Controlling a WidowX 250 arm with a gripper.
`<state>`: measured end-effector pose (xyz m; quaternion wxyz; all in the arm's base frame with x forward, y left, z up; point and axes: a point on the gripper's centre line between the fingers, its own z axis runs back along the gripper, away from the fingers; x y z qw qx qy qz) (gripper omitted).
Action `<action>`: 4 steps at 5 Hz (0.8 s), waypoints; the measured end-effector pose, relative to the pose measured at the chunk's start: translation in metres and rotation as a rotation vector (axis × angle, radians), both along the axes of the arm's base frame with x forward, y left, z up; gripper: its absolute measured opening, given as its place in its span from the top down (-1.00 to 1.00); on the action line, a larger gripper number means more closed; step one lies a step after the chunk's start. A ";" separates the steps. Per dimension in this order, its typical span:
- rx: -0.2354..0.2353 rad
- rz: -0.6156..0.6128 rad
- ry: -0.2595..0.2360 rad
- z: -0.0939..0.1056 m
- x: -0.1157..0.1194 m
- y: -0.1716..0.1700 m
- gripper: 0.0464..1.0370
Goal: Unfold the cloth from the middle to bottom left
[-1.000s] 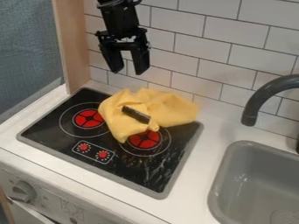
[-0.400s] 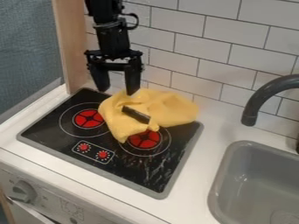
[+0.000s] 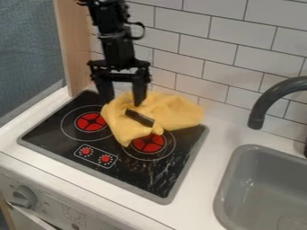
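Note:
The black gripper point(image 3: 123, 103) hangs open over the upper left part of the cloth, its two fingers apart and pointing down. Crumpled yellow cloth point(image 3: 174, 112) lies bunched across the back and right of the stove top, covering part of the lower right burner. A short dark object point(image 3: 139, 117) rests on the cloth, just below and to the right of the fingertips. Whether the fingers touch the cloth, I cannot tell.
Under the cloth is the black stove top point(image 3: 150, 177) with red burners point(image 3: 91, 121) and two red knobs. To the right are a grey sink point(image 3: 240, 157) and a dark faucet point(image 3: 264, 103). A tiled wall point(image 3: 240, 36) stands behind, a wooden panel point(image 3: 75, 49) at left.
The gripper has come down from above the stove to the cloth's upper left part, its fingers staying apart. The cloth and the dark object have not moved.

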<state>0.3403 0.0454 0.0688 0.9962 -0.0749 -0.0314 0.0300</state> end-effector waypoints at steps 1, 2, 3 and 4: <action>-0.003 0.006 -0.005 0.000 0.003 -0.005 -0.92; -0.005 0.002 0.012 -0.008 0.013 -0.005 -0.92; 0.005 -0.006 0.036 -0.016 0.015 -0.005 -0.92; 0.010 -0.017 0.043 -0.019 0.014 -0.005 -0.82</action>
